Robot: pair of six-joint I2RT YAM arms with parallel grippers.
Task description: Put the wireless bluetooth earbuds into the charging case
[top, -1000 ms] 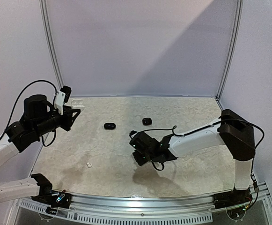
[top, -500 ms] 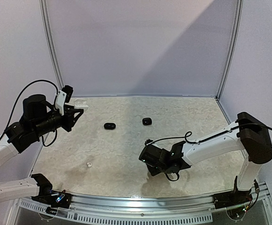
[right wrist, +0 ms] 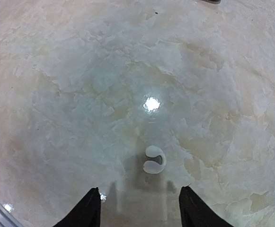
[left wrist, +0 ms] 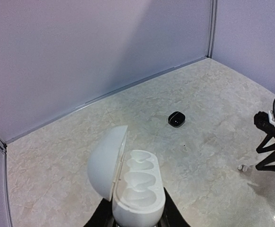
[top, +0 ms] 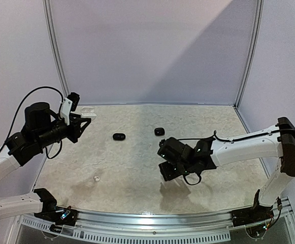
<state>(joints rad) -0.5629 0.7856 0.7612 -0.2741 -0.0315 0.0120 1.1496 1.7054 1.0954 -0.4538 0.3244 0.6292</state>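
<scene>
Case point(left wrist: 138, 188), white and hinged open, sits clamped in the left gripper point(top: 81, 122); the right gripper point(right wrist: 139, 210) hangs with jaws wide over a white earbud point(right wrist: 154, 160) lying on the table point(right wrist: 57, 71).

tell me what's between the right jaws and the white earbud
Only bare table: the right wrist view shows the white earbud just ahead of the right gripper, jaws open, touching nothing.
</scene>
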